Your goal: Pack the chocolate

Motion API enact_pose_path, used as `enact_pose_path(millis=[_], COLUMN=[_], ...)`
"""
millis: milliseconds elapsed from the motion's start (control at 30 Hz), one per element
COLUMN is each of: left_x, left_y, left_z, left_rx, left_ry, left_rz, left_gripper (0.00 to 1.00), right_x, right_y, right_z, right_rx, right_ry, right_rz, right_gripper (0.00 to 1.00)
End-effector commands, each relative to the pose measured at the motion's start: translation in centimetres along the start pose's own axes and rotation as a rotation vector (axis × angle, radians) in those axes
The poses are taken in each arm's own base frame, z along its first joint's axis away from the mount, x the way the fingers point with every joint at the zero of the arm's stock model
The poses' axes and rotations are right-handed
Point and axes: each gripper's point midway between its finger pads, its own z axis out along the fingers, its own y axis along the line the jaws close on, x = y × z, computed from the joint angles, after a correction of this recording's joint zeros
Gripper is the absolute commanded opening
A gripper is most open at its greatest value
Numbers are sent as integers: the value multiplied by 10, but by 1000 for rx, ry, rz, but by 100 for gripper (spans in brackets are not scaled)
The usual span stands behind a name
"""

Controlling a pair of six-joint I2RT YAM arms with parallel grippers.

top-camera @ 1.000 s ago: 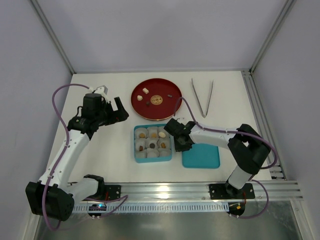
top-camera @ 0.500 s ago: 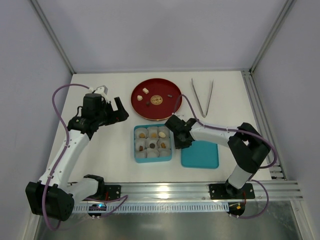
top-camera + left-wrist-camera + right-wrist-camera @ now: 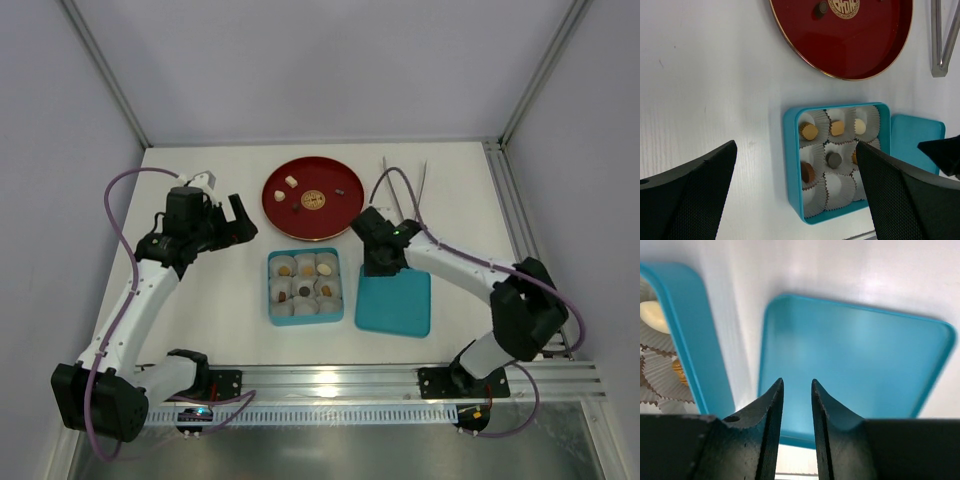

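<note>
Several chocolate pieces (image 3: 291,181) lie on a red plate (image 3: 345,212) at the back. More chocolate pieces (image 3: 809,131) sit in white paper cups in the teal box (image 3: 272,290), which also shows in the left wrist view (image 3: 791,165). My left gripper (image 3: 226,222) is open and empty, left of the plate and high above the box (image 3: 795,147). My right gripper (image 3: 378,264) hovers over the far left corner of the teal lid (image 3: 400,305). In its wrist view the right gripper (image 3: 796,382) has a narrow gap with nothing between, above the lid (image 3: 855,360).
Metal tongs (image 3: 404,192) lie at the back right, right of the plate. The lid lies tilted just right of the box. The box's right wall (image 3: 685,330) and a cream piece (image 3: 652,314) show at the left of the right wrist view.
My right gripper has moved right and away from the box, from the lid's left edge to over its far corner. The lid has turned and shifted. The left arm has not moved.
</note>
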Motion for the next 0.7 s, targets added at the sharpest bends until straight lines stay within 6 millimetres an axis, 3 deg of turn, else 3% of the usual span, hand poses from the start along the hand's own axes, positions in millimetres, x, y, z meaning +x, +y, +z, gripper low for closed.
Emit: enact_pose_path(millis=[0,33,133,233,300,433,667], left_x=[-7,-8,-7,-6,-6,-5,-5], left_y=[-6,-6,-8,-9,-10,-14,-20], left_z=[-3,-3,-3,-2,-3,-2,-2], left_rx=[32,32,43,49,54,72,102], left_ry=[-30,-33,-28,-21,-21,-16,-8], left_rz=[-4,-5,-6,-10,-13,-21,-24], left_gripper=[100,100,100,100,100,100,100], right_x=[3,17,33,57,56,63,59], right_y=[-55,-72,-110,-134,-134,-154,-156], right_z=[-21,-22,-25,-19,-14,-6,6], right_rx=[83,93,168,232,216,261,233], right_ry=[-22,-13,-31,23,28,46,68], right_rz=[81,112,192,246,288,350,384], right_gripper=[31,31,31,31,31,31,31])
